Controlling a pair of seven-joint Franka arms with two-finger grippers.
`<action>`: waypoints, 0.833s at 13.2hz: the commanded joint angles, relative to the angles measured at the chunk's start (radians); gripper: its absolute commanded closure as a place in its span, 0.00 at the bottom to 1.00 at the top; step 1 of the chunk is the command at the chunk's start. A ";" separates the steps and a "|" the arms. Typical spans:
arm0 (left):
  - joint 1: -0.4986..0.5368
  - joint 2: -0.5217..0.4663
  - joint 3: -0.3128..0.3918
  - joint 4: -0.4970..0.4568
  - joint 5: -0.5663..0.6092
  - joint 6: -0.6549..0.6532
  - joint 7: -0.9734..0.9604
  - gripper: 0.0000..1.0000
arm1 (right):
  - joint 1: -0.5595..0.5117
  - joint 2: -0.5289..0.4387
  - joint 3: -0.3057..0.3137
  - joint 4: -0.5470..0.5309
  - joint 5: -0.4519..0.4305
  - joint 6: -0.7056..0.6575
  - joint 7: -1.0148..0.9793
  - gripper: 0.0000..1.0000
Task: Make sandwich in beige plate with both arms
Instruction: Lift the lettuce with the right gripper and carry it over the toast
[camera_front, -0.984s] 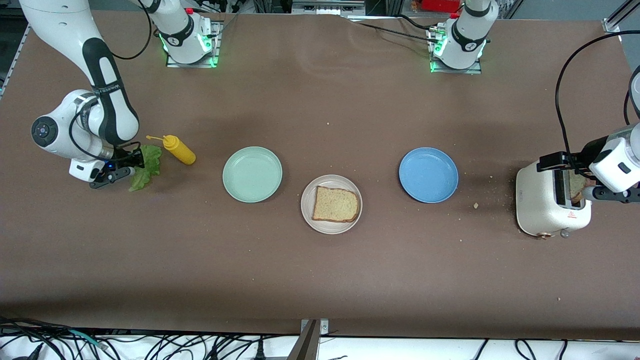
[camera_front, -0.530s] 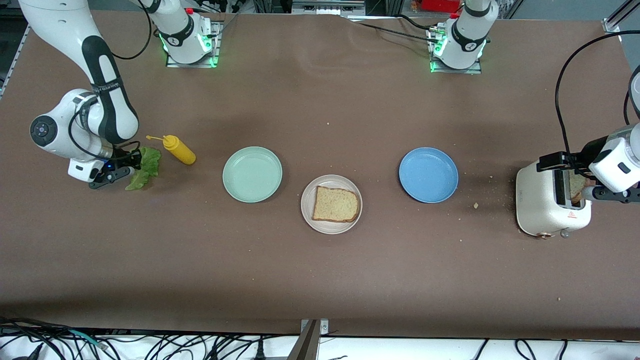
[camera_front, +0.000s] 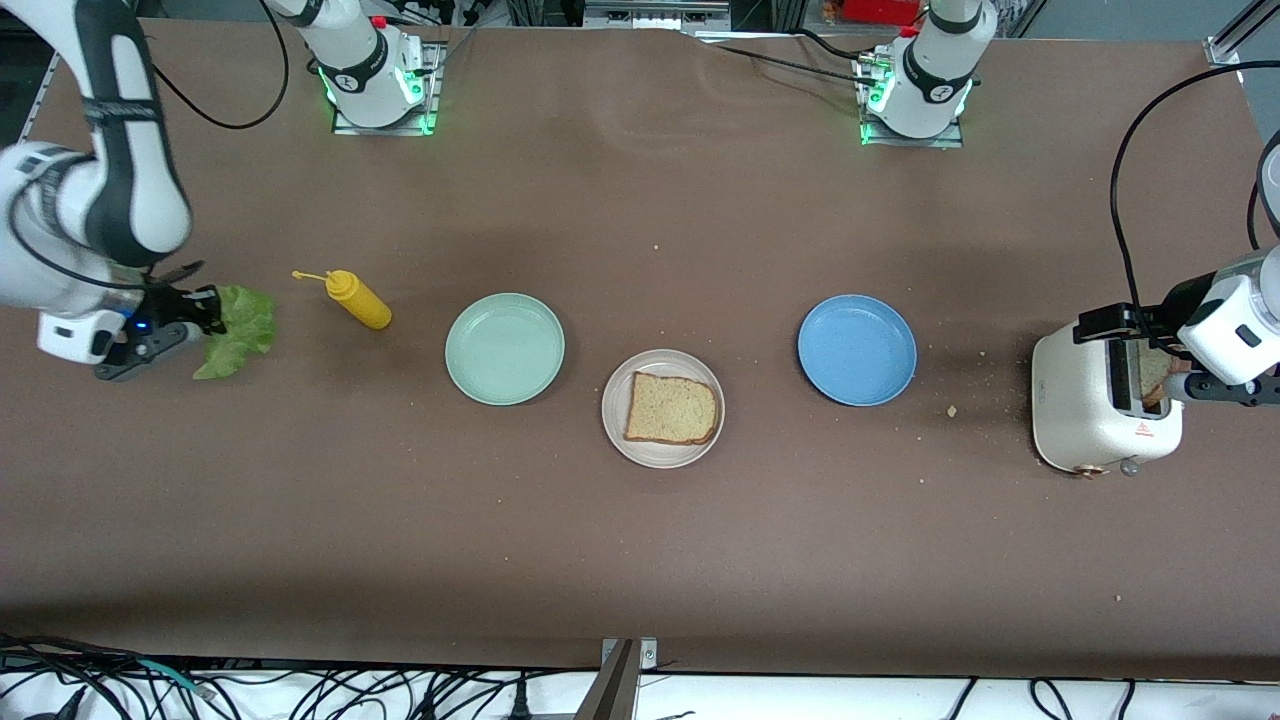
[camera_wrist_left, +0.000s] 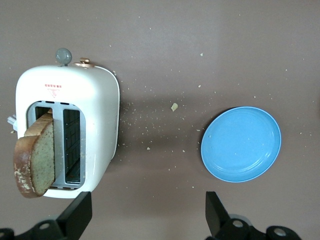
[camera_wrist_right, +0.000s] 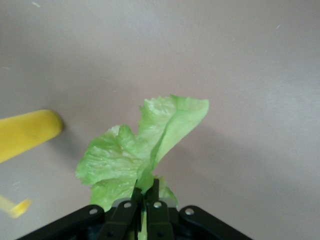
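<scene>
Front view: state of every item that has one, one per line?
Lettuce leaf: pinched in right gripper, lifted.
Beige plate: holds one bread slice.
Toaster: second slice sticking up.
Left gripper: open over toaster.
Green plate, blue plate: empty.
Mustard bottle: lying down.

A brown table (camera_front: 640, 540) is seen. On it are set a yellow squeeze bottle (camera_front: 357, 299) lying on its side, a mint green plate (camera_front: 505, 348), a beige plate (camera_front: 662, 408), a blue plate (camera_front: 857, 350), a white toaster (camera_front: 1100, 412) and scattered crumbs (camera_front: 952, 411).
</scene>
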 joint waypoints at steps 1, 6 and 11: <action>0.005 -0.024 -0.010 -0.015 0.034 -0.009 -0.010 0.00 | -0.008 -0.014 0.014 0.180 -0.016 -0.225 0.133 1.00; 0.005 -0.024 -0.010 -0.015 0.034 -0.009 -0.010 0.00 | -0.007 -0.037 0.211 0.372 0.065 -0.400 0.709 1.00; 0.005 -0.026 -0.010 -0.015 0.034 -0.009 -0.010 0.00 | 0.113 0.000 0.287 0.386 0.257 -0.280 1.336 1.00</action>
